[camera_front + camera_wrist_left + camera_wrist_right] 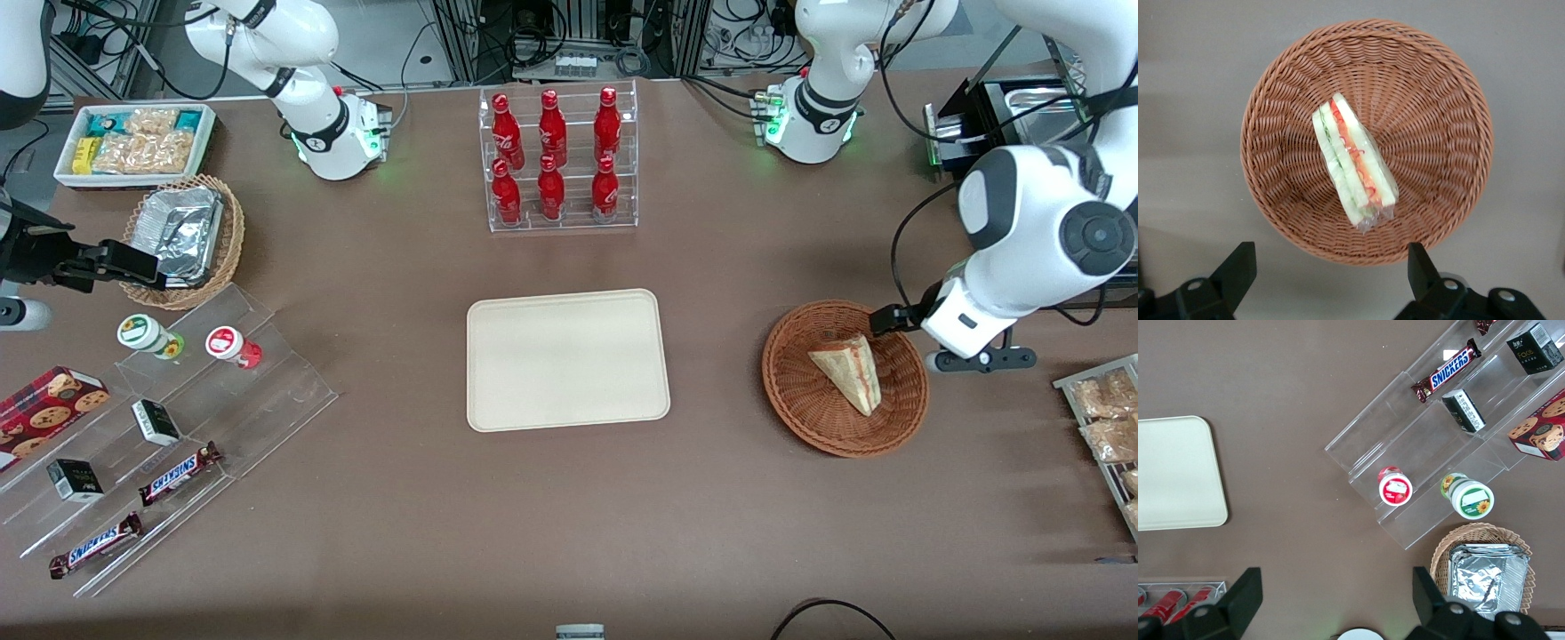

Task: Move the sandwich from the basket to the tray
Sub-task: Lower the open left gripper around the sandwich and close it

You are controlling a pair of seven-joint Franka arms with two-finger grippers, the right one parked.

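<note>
The sandwich [849, 372], a wrapped white-bread wedge with red and green filling, lies in the round reddish-brown wicker basket [800, 396] toward the working arm's end of the table. In the left wrist view the sandwich [1355, 160] lies near the middle of the basket [1438, 133]. My left gripper [892, 318] hovers above the basket's rim, on the side farther from the front camera. Its fingers are open and empty [1330, 270], with bare table between them. The cream-beige tray [566, 360] lies flat at the table's middle with nothing on it; it also shows in the right wrist view [1175, 473].
A clear rack of red bottles [556, 160] stands farther from the front camera than the tray. A stepped acrylic shelf with snacks [151, 427], a tan basket with foil [182, 236] and a white snack bin [133, 142] lie toward the parked arm's end. A rack of packets [1107, 418] sits beside the basket.
</note>
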